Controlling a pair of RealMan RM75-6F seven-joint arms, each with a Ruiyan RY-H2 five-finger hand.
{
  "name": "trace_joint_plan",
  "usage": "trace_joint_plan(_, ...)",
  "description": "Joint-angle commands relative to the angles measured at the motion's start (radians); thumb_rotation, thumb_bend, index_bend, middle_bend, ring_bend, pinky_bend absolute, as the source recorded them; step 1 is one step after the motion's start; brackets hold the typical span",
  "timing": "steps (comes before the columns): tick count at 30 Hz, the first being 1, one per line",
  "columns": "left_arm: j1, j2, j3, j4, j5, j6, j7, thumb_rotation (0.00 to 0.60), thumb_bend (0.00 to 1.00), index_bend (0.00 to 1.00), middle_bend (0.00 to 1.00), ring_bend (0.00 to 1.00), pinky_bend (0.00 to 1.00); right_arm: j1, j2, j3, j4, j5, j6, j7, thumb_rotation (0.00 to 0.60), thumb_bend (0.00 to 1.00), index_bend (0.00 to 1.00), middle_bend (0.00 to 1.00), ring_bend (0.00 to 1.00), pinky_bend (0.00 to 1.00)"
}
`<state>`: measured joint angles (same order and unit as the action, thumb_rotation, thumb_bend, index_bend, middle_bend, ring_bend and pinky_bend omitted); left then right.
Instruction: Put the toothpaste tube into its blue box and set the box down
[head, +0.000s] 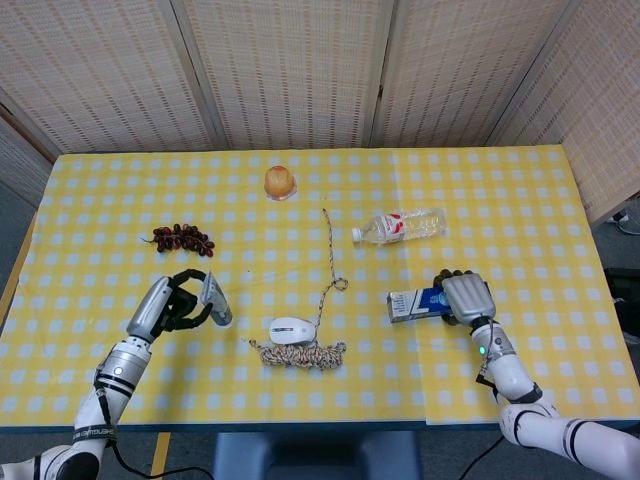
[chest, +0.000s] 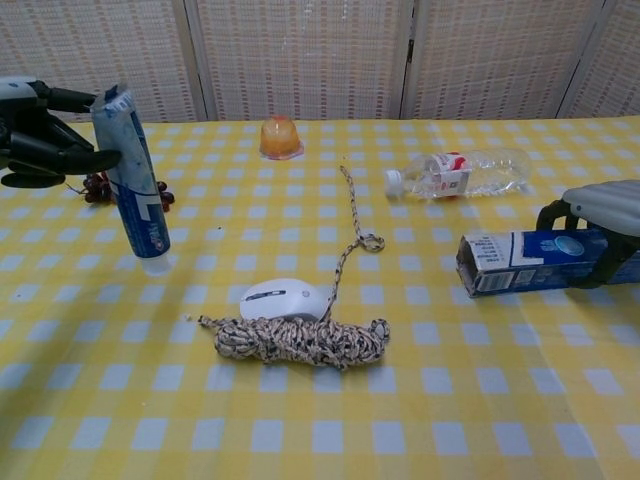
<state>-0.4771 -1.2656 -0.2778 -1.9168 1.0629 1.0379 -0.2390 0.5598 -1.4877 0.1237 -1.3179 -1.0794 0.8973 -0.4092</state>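
My left hand (head: 172, 306) grips a white and blue toothpaste tube (head: 217, 300) by its crimped end at the table's front left. The tube (chest: 133, 190) hangs nearly upright, cap down, just above the cloth, with the left hand (chest: 40, 140) at its top. The blue box (head: 422, 302) lies flat at the front right, its open end (chest: 478, 266) facing left. My right hand (head: 467, 297) lies over the box's right end. Its fingers (chest: 552, 212) curl down the far side and a dark digit shows on the near side, so it grips the box (chest: 530, 262).
A white mouse (head: 292, 328) and a coiled rope bundle (head: 300, 352) lie between the hands, a rope strand running back. A water bottle (head: 400, 226) lies behind the box. Grapes (head: 182, 238) and an orange jelly cup (head: 279, 182) sit further back.
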Motion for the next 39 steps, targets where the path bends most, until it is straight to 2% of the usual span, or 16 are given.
trace_joint_plan(1, -0.007, 0.008, -0.007, -0.021, -0.004, 0.0, 0.006, 0.6, 0.56, 1.0, 1.0, 1.0, 1.0, -0.011, -0.003, -0.006, 0.001, -0.033, 0.032, 0.033, 0.6, 0.25, 0.51, 0.4, 0.44, 0.55)
trace_joint_plan(8, -0.008, 0.017, -0.025, -0.097, -0.01, 0.039, 0.02, 0.6, 0.56, 1.0, 1.0, 1.0, 1.0, -0.05, 0.014, -0.015, -0.007, -0.147, 0.104, 0.213, 0.6, 0.25, 0.54, 0.42, 0.45, 0.57)
trace_joint_plan(14, -0.025, 0.029, -0.085, -0.187, -0.062, 0.067, 0.011, 0.6, 0.56, 1.0, 1.0, 1.0, 1.0, -0.099, -0.005, -0.031, 0.031, -0.315, 0.237, 0.522, 0.6, 0.25, 0.54, 0.43, 0.45, 0.57)
trace_joint_plan(19, -0.072, 0.028, -0.151, -0.261, -0.14, 0.074, 0.023, 0.6, 0.56, 1.0, 1.0, 1.0, 1.0, -0.125, -0.089, -0.042, 0.137, -0.428, 0.358, 0.885, 0.6, 0.25, 0.54, 0.43, 0.45, 0.57)
trace_joint_plan(24, -0.136, 0.02, -0.218, -0.322, -0.235, 0.078, 0.044, 0.6, 0.56, 1.0, 1.0, 1.0, 1.0, -0.103, -0.156, -0.085, 0.246, -0.564, 0.45, 1.356, 0.6, 0.25, 0.54, 0.43, 0.45, 0.57)
trace_joint_plan(26, -0.165, 0.014, -0.247, -0.344, -0.272, 0.095, 0.061, 0.6, 0.57, 1.0, 1.0, 1.0, 1.0, -0.095, -0.204, -0.086, 0.307, -0.586, 0.486, 1.434, 0.6, 0.25, 0.54, 0.43, 0.45, 0.57)
trace_joint_plan(32, -0.238, -0.014, -0.326, -0.396, -0.4, 0.143, 0.064, 0.6, 0.58, 1.0, 1.0, 1.0, 1.0, -0.072, -0.284, -0.102, 0.378, -0.619, 0.516, 1.508, 0.6, 0.25, 0.54, 0.43, 0.45, 0.57)
trace_joint_plan(39, -0.286, -0.055, -0.379, -0.409, -0.46, 0.193, 0.04, 0.6, 0.58, 1.0, 1.0, 1.0, 1.0, -0.063, -0.309, -0.115, 0.397, -0.623, 0.518, 1.497, 0.6, 0.25, 0.54, 0.43, 0.45, 0.57)
